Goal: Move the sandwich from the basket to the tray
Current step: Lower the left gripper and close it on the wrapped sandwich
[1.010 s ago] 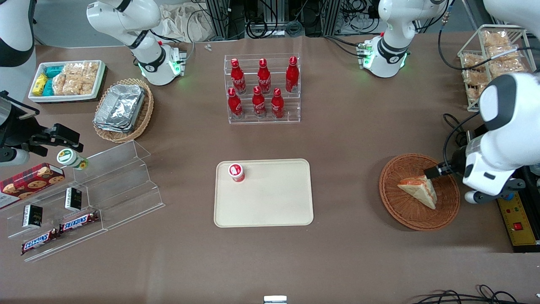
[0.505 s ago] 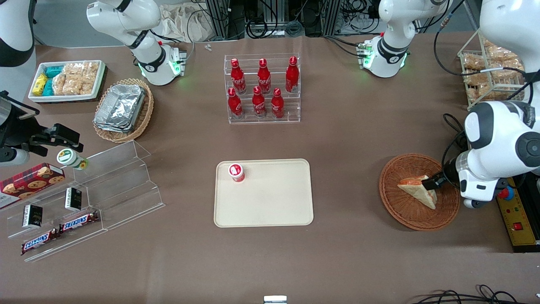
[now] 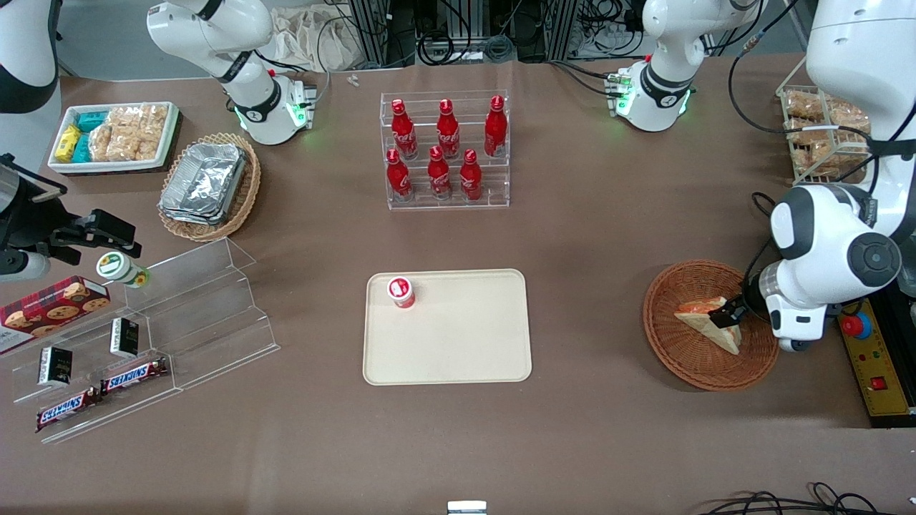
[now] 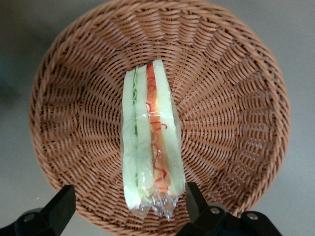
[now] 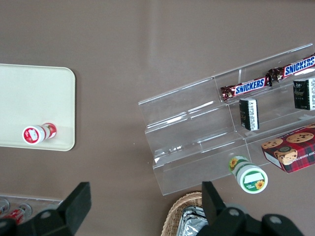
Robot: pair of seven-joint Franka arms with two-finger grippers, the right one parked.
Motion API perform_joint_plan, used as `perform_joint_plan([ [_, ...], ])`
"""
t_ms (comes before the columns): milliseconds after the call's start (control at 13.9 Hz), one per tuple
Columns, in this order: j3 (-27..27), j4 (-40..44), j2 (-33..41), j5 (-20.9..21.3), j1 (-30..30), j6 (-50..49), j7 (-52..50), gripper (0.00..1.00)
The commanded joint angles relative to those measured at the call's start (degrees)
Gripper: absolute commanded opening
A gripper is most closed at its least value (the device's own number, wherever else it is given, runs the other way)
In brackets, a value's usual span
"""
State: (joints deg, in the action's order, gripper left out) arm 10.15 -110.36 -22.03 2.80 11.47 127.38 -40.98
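Brown tabletop; gripper (image 4: 125, 209) jaws apart above sandwich (image 4: 150, 142) in basket (image 4: 236, 123).

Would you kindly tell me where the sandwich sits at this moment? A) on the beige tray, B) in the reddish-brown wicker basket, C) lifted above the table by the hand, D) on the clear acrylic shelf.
B: the sandwich lies in the basket, with the open hand above it.

**Materials and finishes**

The basket (image 4: 236, 123) is woven of reddish-brown wicker, ribbed and rough; the sandwich (image 4: 150, 142) is wrapped in glossy, crinkled clear film; the gripper (image 4: 125, 211), poised over the basket, is tipped with matt black fingers (image 4: 59, 209); the tray (image 3: 458, 343) is seen as smooth matt beige plastic.
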Motion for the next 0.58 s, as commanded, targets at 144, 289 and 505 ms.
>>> perform_joint_plan([
  [144, -0.5, -4.4, -1.4, 0.3, 0.6, 7.3, -1.7, 1.00],
  [289, -0.5, -4.1, -2.8, 0.2, 0.6, 7.5, -3.0, 1.00],
  [505, -0.3, -2.2, -4.4, 0.1, 0.3, 8.4, -10.7, 0.35],
])
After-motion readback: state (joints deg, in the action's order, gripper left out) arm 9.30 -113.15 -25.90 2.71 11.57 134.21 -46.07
